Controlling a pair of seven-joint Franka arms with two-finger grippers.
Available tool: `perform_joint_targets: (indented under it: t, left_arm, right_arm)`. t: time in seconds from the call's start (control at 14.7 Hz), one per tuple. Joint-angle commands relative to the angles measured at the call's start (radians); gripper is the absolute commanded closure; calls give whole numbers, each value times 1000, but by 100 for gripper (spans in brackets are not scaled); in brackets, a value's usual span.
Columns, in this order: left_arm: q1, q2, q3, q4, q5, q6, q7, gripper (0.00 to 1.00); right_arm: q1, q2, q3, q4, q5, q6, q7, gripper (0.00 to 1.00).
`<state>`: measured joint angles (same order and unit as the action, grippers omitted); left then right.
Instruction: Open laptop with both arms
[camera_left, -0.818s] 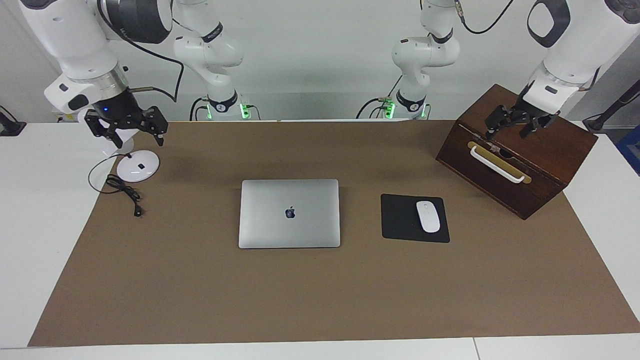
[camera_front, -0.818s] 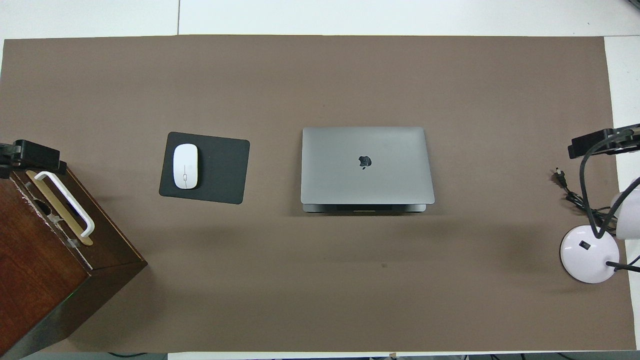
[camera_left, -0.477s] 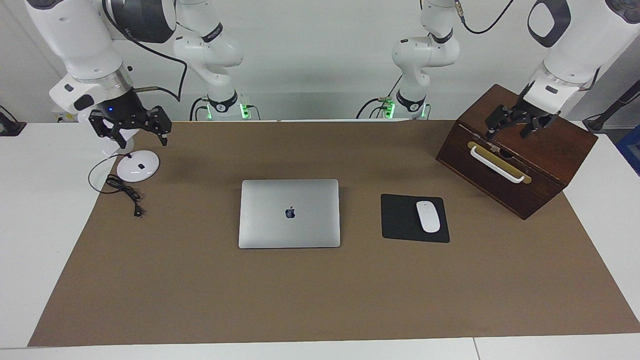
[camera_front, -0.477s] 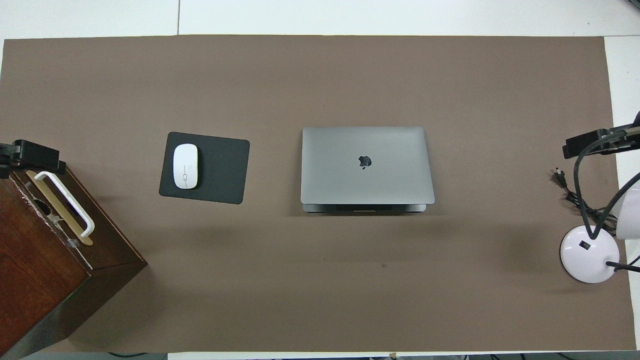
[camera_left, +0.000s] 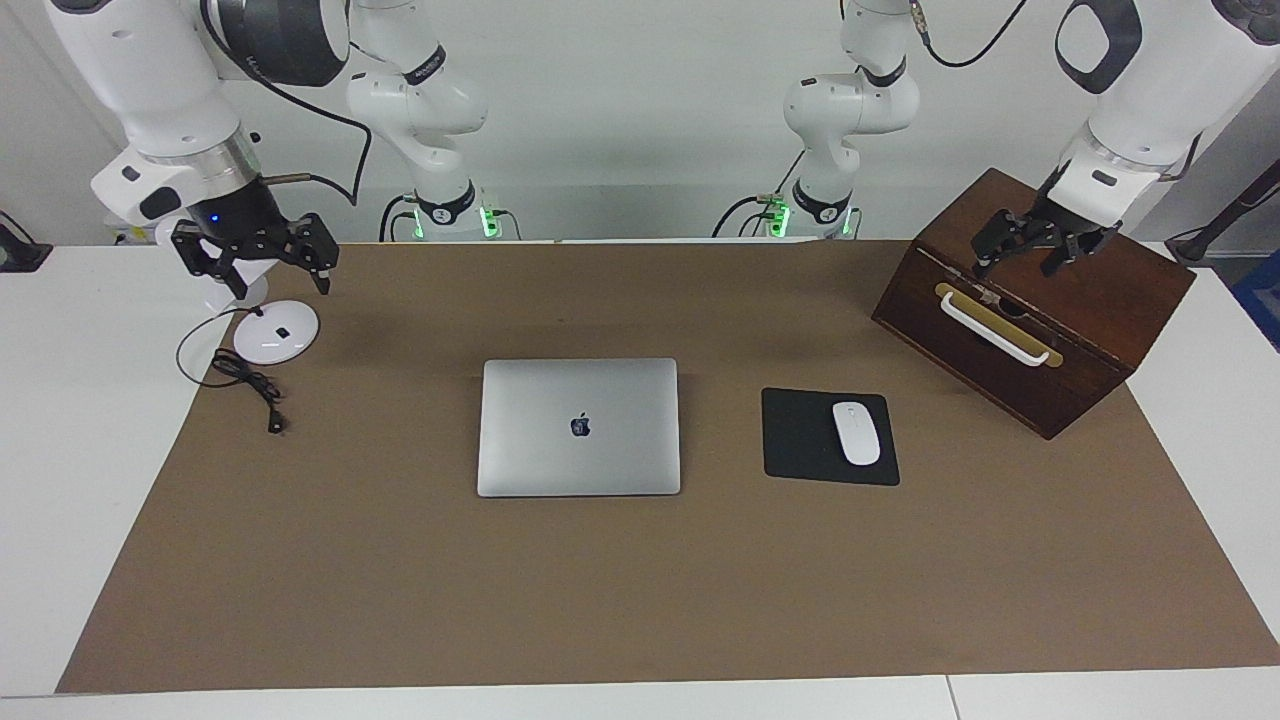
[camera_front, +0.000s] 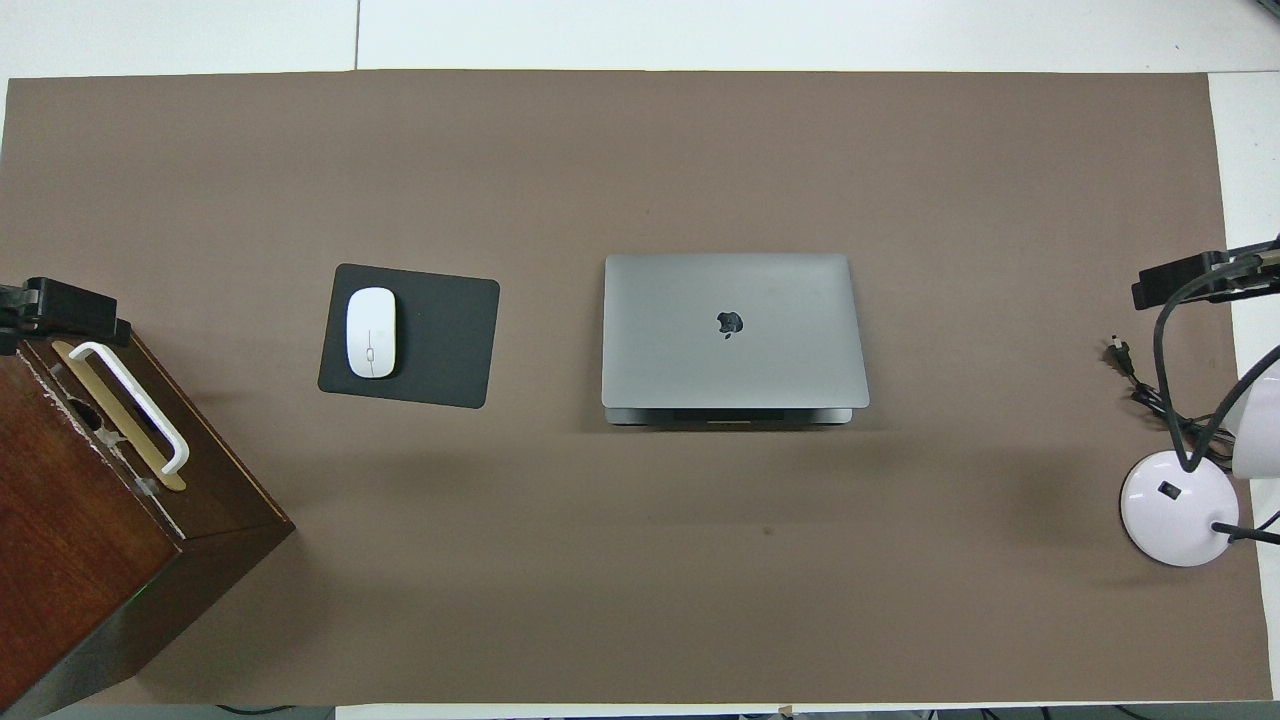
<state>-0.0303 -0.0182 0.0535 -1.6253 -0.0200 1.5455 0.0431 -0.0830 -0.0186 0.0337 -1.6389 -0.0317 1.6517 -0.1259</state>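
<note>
Both claws clear; laptop (camera_left: 579, 427) shut

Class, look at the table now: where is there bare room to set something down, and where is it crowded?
Bare mat runs along the whole edge farthest from the robots, and between the laptop and the lamp base. It is crowded at the left arm's end: mouse pad, mouse and wooden box sit close together.

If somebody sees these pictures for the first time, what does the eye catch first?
The closed silver laptop lies flat mid-mat, a white mouse on a black mouse pad beside it. The left gripper hangs over the wooden box; the right gripper hangs near the white desk lamp's base.
</note>
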Motion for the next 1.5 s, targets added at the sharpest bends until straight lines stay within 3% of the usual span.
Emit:
perform_joint_targets:
  t: [0.0, 0.41, 0.48, 0.55, 0.68, 1.23, 1.43]
  left_arm:
    - [9, -32, -8, -33, 18, 27, -5, 0]
    - [3, -34, -9, -31, 18, 30, -11, 0]
    - [0, -34, -8, -31, 18, 34, -14, 13]
    - [-2, -34, -9, -31, 18, 45, -12, 36]
    - [-3, -34, -9, -34, 18, 71, -12, 100]
    - [6, -32, -9, -39, 17, 114, -12, 100]
    - [0, -51, -11, -88, -1, 151, -9, 100]
  right_arm:
    - [-11, -24, 6, -33, 10, 25, -3, 0]
    - [-14, -24, 5, -32, 10, 25, -4, 0]
    - [-14, -24, 3, -32, 10, 25, -4, 0]
    - [-14, -24, 2, -32, 10, 25, -6, 0]
    - [-14, -24, 2, -32, 10, 25, -6, 0]
    - [-12, -24, 0, -32, 10, 25, -6, 0]
    - [-9, -24, 2, -32, 10, 26, -1, 0]
